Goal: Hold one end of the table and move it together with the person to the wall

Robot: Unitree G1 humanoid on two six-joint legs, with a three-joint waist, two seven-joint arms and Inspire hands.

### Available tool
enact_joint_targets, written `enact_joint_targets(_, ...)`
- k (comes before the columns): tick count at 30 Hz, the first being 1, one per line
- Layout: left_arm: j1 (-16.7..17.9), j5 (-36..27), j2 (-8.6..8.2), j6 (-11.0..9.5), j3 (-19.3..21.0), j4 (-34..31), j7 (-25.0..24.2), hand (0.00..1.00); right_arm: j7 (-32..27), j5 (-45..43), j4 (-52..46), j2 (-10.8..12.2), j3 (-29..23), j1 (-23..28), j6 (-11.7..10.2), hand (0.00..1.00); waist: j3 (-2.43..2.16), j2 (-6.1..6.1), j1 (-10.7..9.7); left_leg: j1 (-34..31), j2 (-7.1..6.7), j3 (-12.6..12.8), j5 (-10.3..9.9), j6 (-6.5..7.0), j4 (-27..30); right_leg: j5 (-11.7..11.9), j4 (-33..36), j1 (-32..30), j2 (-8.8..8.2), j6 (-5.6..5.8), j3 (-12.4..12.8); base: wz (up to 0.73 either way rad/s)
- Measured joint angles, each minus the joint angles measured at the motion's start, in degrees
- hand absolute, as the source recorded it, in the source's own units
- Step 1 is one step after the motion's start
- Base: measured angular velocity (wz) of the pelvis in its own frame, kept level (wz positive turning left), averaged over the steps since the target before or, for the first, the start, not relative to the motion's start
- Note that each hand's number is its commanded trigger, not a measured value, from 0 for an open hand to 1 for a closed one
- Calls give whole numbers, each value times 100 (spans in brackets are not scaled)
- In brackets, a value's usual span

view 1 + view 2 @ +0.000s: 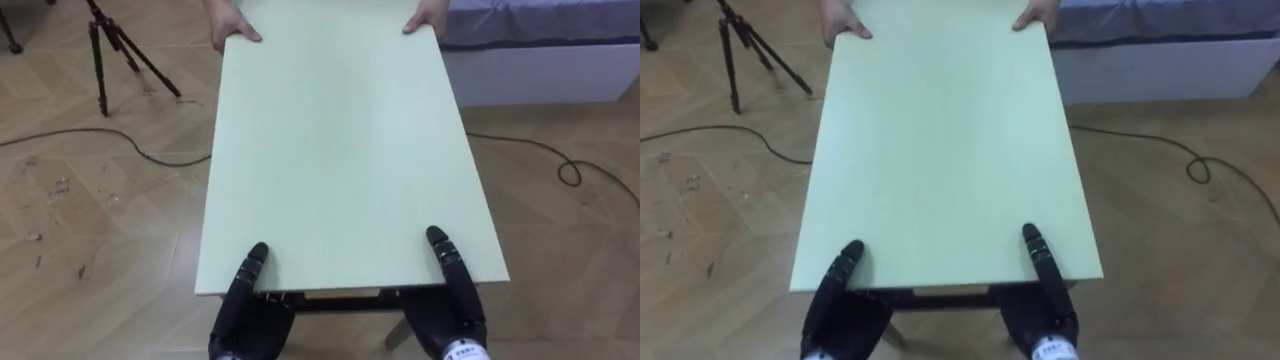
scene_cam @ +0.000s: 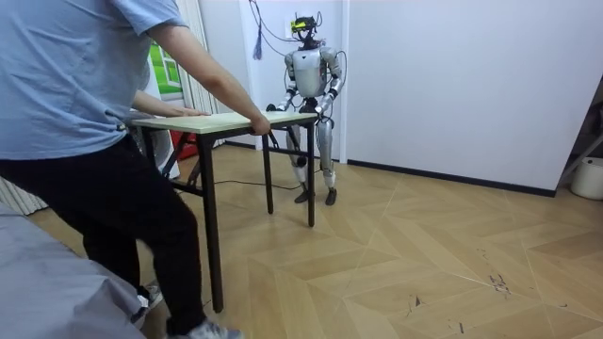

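**Both ends of the table gripped, the carry under way**

We see the table (image 1: 340, 150) standing lengthwise between robot and person (image 2: 85, 113), pale green top bare. The robot is at one short end of the table and the person at the opposite one.

At the table's near edge, the left hand (image 1: 240, 305) sits by the left corner and the right hand (image 1: 452, 305) by the right corner. Each has its thumb laid flat on the top while the rest of the hand goes under the board, so we read the edge as pinched between thumb and fingers. How tightly the fingers curl below we cannot tell.

At the table's far edge, the person's hands (image 1: 232, 28) hold both corners.

Around the table we note a tripod (image 1: 110, 45) off the far left corner and a bed (image 1: 540, 60) just beyond the far right corner. A cable (image 1: 150, 150) lies on the floor (image 1: 90, 230) to both sides.

Our progress call:
- The grip stage looks done, with both parties holding the table.
- From the room view we cannot tell whether the table legs are off the floor.
- The walk with the table has begun; the rest of it and the set-down seem to be left.
- We see nothing that marks where the table is meant to go.
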Motion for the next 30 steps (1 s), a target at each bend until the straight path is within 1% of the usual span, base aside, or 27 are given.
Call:
enact_joint_targets(1, -87, -6, 38, -7, -56, 5, 5, 100, 34, -8, -1, 9, -54, -4, -5, 100, 7, 8, 16, -70, -74, -37, 14, 171, -114, 27, 115, -182, -73, 45, -13, 12)
enact_joint_targets(2, -101, -6, 30, -13, -75, 5, 5, 100, 69, -6, -1, -10, -69, -2, 5, 100, 7, 17, 20, -101, -156, -94, 75, 253, -139, 62, 349, -374, -178, 95, 30, -5)
enact_joint_targets(3, -100, -8, 29, -22, -85, 7, 6, 100, 71, -11, -3, -14, -77, -2, 10, 100, 14, 28, 18, -106, -208, -181, 105, 289, -146, 80, 501, -479, -230, 119, 75, -21)
enact_joint_targets(4, -74, -27, 20, -46, -109, 15, 6, 100, 72, -65, -2, -28, -108, 3, 28, 100, 64, 134, 13, -113, -237, -378, 123, 326, -149, 84, 607, -743, -179, 303, 381, -34)
enact_joint_targets(5, -43, -78, 47, -81, -114, -2, 5, 100, 77, -124, -10, -23, -94, -12, 62, 100, 35, 159, 15, -211, -308, -603, 138, 355, -159, 210, 11, -846, -83, 414, 776, -26)
enact_joint_targets(6, -41, -112, 54, -108, -113, -2, 5, 100, 91, -154, -11, -8, -83, -19, 61, 100, 29, 160, 15, -302, -353, -624, 152, 360, -136, 462, -152, -887, -182, 450, 797, 3)
enact_joint_targets(7, -35, -118, 93, -109, -116, 31, 5, 100, 130, -198, -9, -9, -65, 0, 42, 100, 27, 155, 3, -399, -439, -598, 197, 363, -131, 649, -128, -949, -329, 309, 648, 22)
enact_joint_targets(8, -6, -130, 85, -92, -142, 38, 5, 100, 160, -192, -9, -14, -36, 25, 5, 100, 26, 166, 1, -435, -435, -420, 246, 340, -156, 736, -133, -988, -372, 194, 588, 22)
enact_joint_targets(10, 37, -128, 90, -79, -187, 39, 5, 100, 197, -167, -5, -60, -41, 92, 7, 100, 23, 126, -55, -421, -385, -66, 353, 317, -225, 798, -121, -976, -441, 180, 510, 22)
enact_joint_targets(12, 70, -127, 123, -74, -209, 40, 5, 100, 199, -151, -6, -65, 14, 142, 7, 100, 15, 65, -46, -395, -433, 59, 453, 351, -286, 897, -130, -994, -494, 190, 518, 9)
enact_joint_targets(13, 86, -127, 135, -73, -203, 41, 5, 100, 202, -151, -7, -60, 16, 162, 15, 100, 13, 19, -54, -398, -493, 81, 501, 388, -302, 976, -124, -1027, -542, 208, 551, -16)
enact_joint_targets(15, 90, -167, 160, -75, -200, 37, 5, 100, 202, -167, -7, -73, 1, 156, 53, 100, 1, -42, -35, -489, -530, 219, 564, 480, -313, 1171, -122, -1162, -603, 245, 656, -19)
enact_joint_targets(16, 69, -230, 178, -84, -199, 39, 5, 100, 202, -166, -8, -73, 11, 142, 58, 100, -3, -86, -33, -597, -582, 246, 631, 571, -349, 1317, -147, -1253, -658, 328, 737, -7)
enact_joint_targets(17, 63, -220, 183, -124, -203, 36, 5, 100, 201, -210, -18, -54, 12, 131, 64, 100, -14, -119, -64, -703, -588, 376, 698, 677, -348, 1449, -90, -1356, -716, 493, 830, 7)
enact_joint_targets(18, 44, -209, 199, -122, -206, 38, 5, 100, 200, -220, -18, -31, 2, 143, 60, 100, -6, -148, -99, -731, -566, 540, 722, 719, -342, 1376, 166, -1429, -790, 547, 847, 46)
enact_joint_targets(19, -18, -200, 230, -104, -270, 59, 60, 100, 200, -155, -30, 3, -50, 265, 51, 100, -15, -247, -159, -718, -571, 818, 771, 800, -341, 850, 1292, -1532, -1090, 601, 816, 74)
enact_joint_targets(20, -32, -132, 263, -93, -320, 57, 89, 100, 200, -32, -41, 16, -55, 376, 50, 100, -34, -390, -185, -681, -601, 1038, 798, 852, -352, 428, 2485, -1492, -1359, 668, 826, 69)
enact_joint_targets(21, -17, -106, 268, -93, -328, 53, 89, 100, 200, 32, -41, 11, -36, 412, 51, 100, -73, -457, -156, -682, -616, 1141, 811, 875, -353, 294, 2959, -1445, -1451, 694, 887, 20)
enact_joint_targets(22, -2, -93, 263, -102, -318, 27, 89, 100, 196, 105, -42, -5, -18, 405, 49, 100, -63, -541, -35, -691, -642, 1298, 837, 917, -346, 142, 3560, -1210, -1507, 711, 1074, -33)
enact_joint_targets(23, 10, -86, 223, -102, -299, 24, 89, 100, 180, 100, -44, -14, -17, 383, 44, 100, -55, -557, 113, -715, -661, 1413, 864, 946, -339, 115, 3674, -827, -1554, 727, 1159, -49)
enact_joint_targets(24, 21, -87, 199, -102, -286, 23, 89, 100, 173, 99, -44, -13, -4, 371, 36, 100, -56, -563, 178, -737, -671, 1472, 878, 955, -338, 115, 3626, -598, -1570, 729, 1198, -52)
enact_joint_targets(25, 22, -66, 186, -121, -246, 23, 88, 100, 151, 97, -44, -15, 37, 323, 13, 100, -50, -586, 254, -808, -704, 1555, 932, 970, -340, 98, 3381, -131, -1590, 760, 1253, -36)
enact_joint_targets(26, 2, 0, 153, -131, -171, 19, 82, 100, 147, 87, -44, -16, 70, 247, 6, 100, -49, -597, 297, -965, -720, 1626, 1003, 982, -319, 65, 2914, 301, -1562, 812, 1273, -31)
enact_joint_targets(27, -21, 22, 149, -145, -157, 1, 80, 100, 147, 82, -44, -13, 88, 194, 4, 100, -44, -622, 324, -1070, -715, 1667, 1046, 980, -297, 29, 2562, 470, -1535, 858, 1280, -30)
enact_joint_targets(28, -57, 7, 170, -178, -107, -92, 78, 100, 147, 86, -44, 1, 135, 62, 5, 100, -28, -712, 387, -1302, -713, 1729, 1133, 976, -215, -155, 1852, 725, -1503, 946, 1344, -34)
enact_joint_targets(29, -76, 5, 169, -179, -52, -117, 77, 100, 147, 79, -43, 1, 146, -7, 10, 100, -18, -750, 427, -1420, -706, 1729, 1176, 962, -129, -377, 1540, 801, -1436, 1010, 1406, -38)
enact_joint_targets(30, -94, 5, 176, -213, -42, -168, 74, 100, 145, 60, -44, -16, 199, -105, 0, 100, -16, -772, 510, -1633, -639, 1661, 1250, 919, 1, -624, 1017, 903, -1292, 1042, 1543, -36)
